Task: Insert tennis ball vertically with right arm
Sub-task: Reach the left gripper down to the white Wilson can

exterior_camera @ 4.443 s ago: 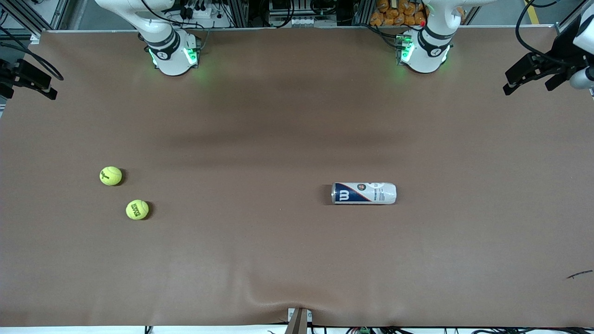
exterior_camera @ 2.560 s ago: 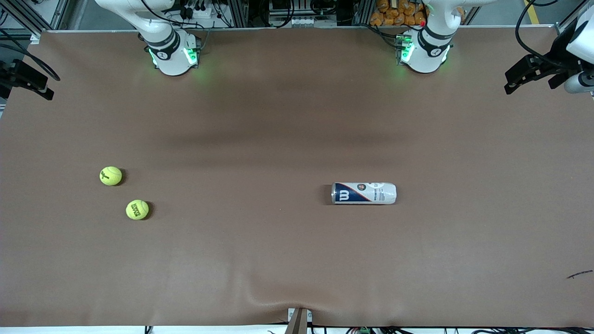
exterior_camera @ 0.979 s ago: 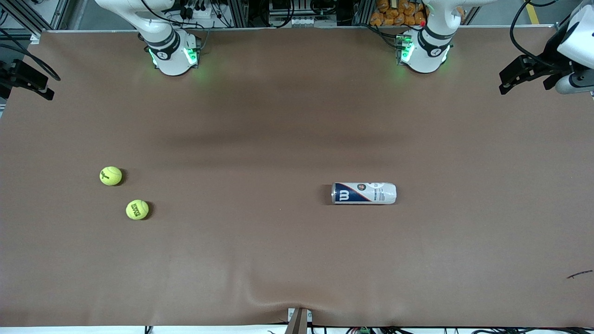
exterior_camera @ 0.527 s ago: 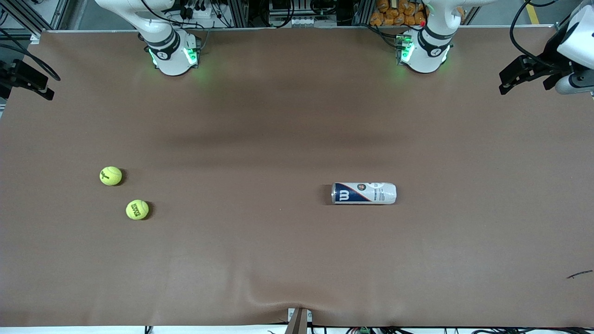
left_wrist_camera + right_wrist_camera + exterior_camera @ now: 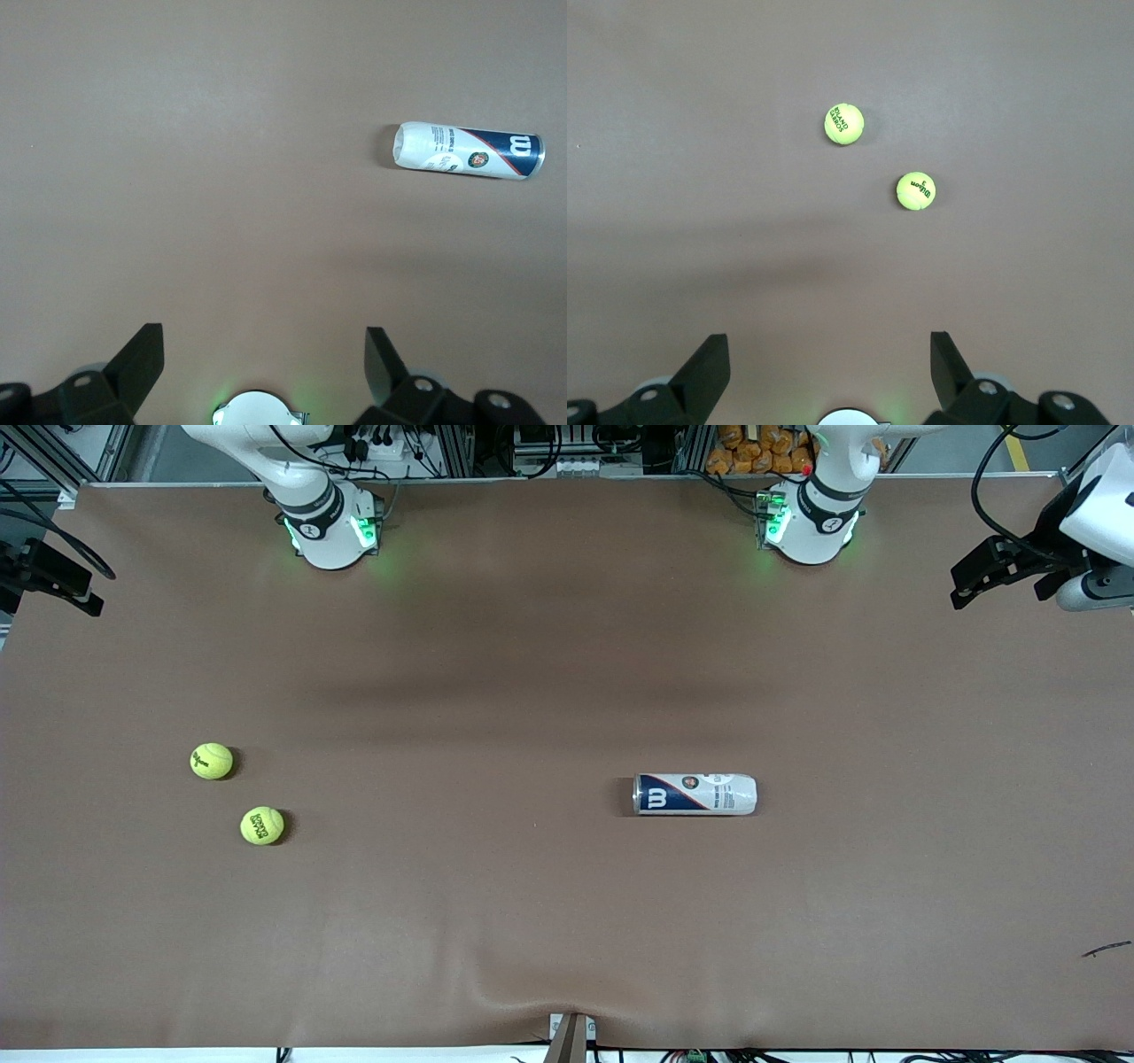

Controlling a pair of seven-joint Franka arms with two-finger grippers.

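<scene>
Two yellow-green tennis balls lie toward the right arm's end of the table, one ball (image 5: pixel 212 761) (image 5: pixel 915 190) farther from the front camera than the other ball (image 5: pixel 262 825) (image 5: pixel 843 123). A white and dark blue ball can (image 5: pixel 695 794) (image 5: pixel 467 150) lies on its side nearer the left arm's end. My right gripper (image 5: pixel 49 600) (image 5: pixel 830 359) hangs open and empty high over the table's edge at its own end, well apart from the balls. My left gripper (image 5: pixel 999 592) (image 5: pixel 264 354) is open and empty over the edge at the left arm's end, away from the can.
The brown table cover (image 5: pixel 532 691) has a raised wrinkle (image 5: pixel 532 1001) at its near edge. The right arm's base (image 5: pixel 332 531) and the left arm's base (image 5: pixel 811 527) stand along the back edge. A small dark mark (image 5: pixel 1106 950) lies near the left arm's end.
The left gripper has drifted slightly inward over the table's end. The right gripper shifted a little early on and then held still. Balls and can have not moved.
</scene>
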